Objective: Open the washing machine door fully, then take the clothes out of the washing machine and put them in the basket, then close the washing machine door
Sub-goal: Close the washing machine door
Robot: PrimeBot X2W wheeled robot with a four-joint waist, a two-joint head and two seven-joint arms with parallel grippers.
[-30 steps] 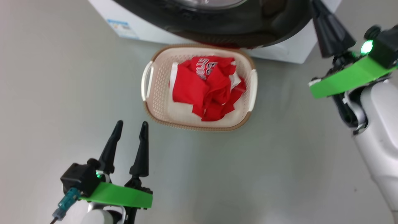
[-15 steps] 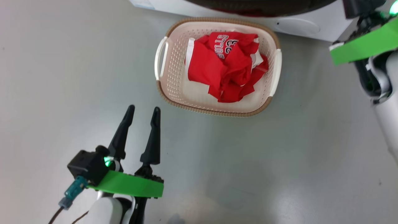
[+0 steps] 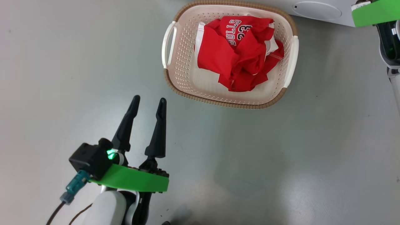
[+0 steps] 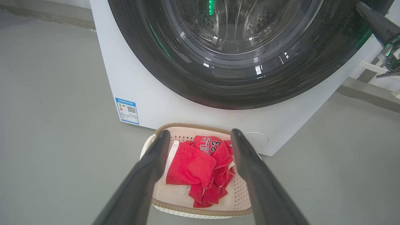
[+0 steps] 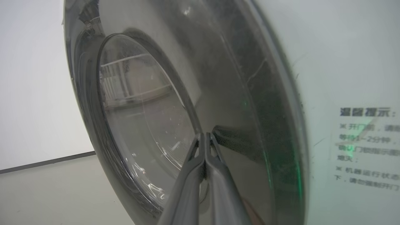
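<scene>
The red clothes [image 3: 240, 59] lie bunched up in the basket [image 3: 182, 62]. The basket sits on the floor [image 3: 62, 62] just in front of the washing machine [image 4: 150, 93]. The clothes are soft and light, and I think that part is done.

What is left is the door [image 4: 281, 81]. It looks flat against the machine, but I cannot tell if it has clicked.

The right gripper [image 5: 204, 135] is clenched tight and empty. Its tips seem to touch the door's shiny black ring [image 5: 243, 93]. The door is big and hard, and it swings on a hinge. The ring looks smooth and slippery, so a push should work better than a pinch. Push on the ring, not on the glass [image 5: 140, 109].

The left gripper [image 3: 149, 99] is spread wide and holds nothing. It hangs over the floor near the basket.
</scene>
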